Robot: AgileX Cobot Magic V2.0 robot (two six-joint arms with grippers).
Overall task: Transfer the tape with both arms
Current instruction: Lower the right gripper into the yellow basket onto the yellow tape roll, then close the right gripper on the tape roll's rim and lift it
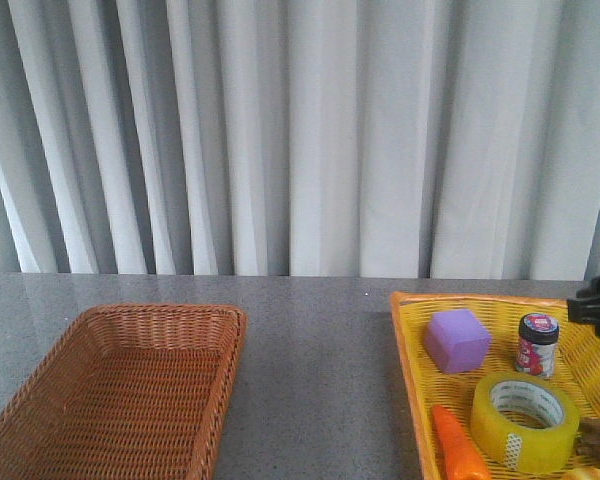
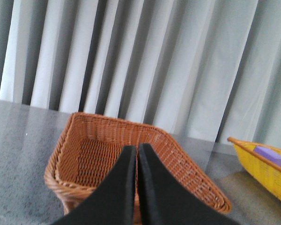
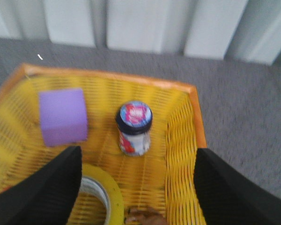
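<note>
The yellow tape roll with a white core lies flat in the yellow basket at the right front. It also shows in the right wrist view, partly behind one finger. My right gripper is open wide above the basket, one finger over the tape's side, the other over the basket's wall. Only a black bit of the right arm shows in the front view. My left gripper is shut and empty in front of the brown basket.
In the yellow basket are a purple cube, a small jar with a dark lid, an orange carrot and a brown object. The brown wicker basket stands at the left. Grey curtains hang behind the table.
</note>
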